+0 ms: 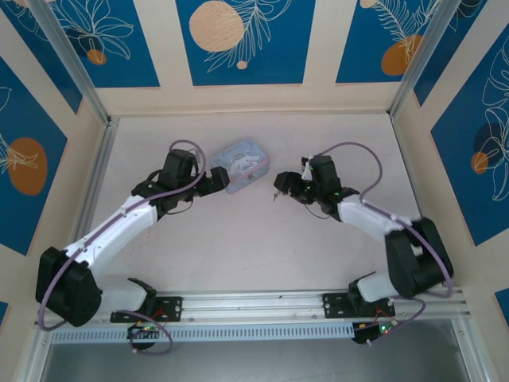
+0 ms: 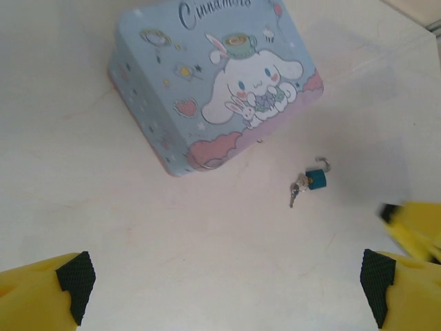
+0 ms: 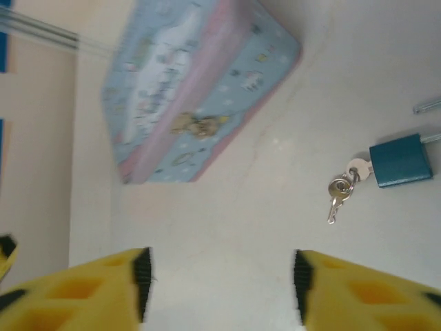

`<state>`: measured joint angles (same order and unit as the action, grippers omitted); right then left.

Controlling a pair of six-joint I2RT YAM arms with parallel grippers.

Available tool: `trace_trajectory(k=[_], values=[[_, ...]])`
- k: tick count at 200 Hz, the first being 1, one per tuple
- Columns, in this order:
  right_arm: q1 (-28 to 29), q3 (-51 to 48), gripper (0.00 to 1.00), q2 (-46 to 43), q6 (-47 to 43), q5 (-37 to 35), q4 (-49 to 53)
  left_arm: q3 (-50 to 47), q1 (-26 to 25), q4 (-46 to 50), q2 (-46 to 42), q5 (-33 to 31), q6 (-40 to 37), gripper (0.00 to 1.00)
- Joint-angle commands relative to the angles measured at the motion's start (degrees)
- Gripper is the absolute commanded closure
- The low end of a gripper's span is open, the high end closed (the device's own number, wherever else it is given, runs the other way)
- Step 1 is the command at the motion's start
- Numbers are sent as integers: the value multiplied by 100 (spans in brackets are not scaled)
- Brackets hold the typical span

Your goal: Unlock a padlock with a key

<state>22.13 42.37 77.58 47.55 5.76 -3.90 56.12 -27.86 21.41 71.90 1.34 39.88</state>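
There is one table (image 1: 238,247), pale and flat, and two arms stand over it, the left arm (image 1: 119,227) and the right arm (image 1: 374,219). One tin box (image 2: 213,83), light blue with a cartoon print, lies closed just ahead of the left gripper (image 2: 224,296) and a little to its left. The two fingers of this gripper are spread wide and hold nothing. The right gripper (image 3: 220,286) is also spread, with nothing between its fingers; for it the tin box is ahead on the left side.

One padlock (image 3: 400,160), small and dark blue, lies flat on the table ahead of the right gripper, past its right finger, and well apart from the tin box. Its thin shackle (image 2: 322,164) seems swung out, but the view is too small to be sure. The key (image 3: 341,189) lies at the bottom end of the padlock on a small ring (image 3: 340,186); it looks like two keys there. Bare table lies between both grippers and the padlock.
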Motion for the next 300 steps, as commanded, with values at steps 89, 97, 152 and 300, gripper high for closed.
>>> trace_trajectory(k=[89,97,152,300], values=[[-792,-64,0,-1996,-2276,-3516,1172,-1759,311,-1998,-1413,-4337,-3426,0],[-891,-145,1,-1910,-2495,-3606,981,-1988,446,-2435,-1416,-4084,-3766,0],[-1472,-914,0,-1217,-2903,-3537,-676,-3268,1424,-5160,-282,-2994,-4258,0],[-1900,-2041,1,972,-4156,-2173,-4616,-3212,2504,-6776,1669,-82,-4216,0]])
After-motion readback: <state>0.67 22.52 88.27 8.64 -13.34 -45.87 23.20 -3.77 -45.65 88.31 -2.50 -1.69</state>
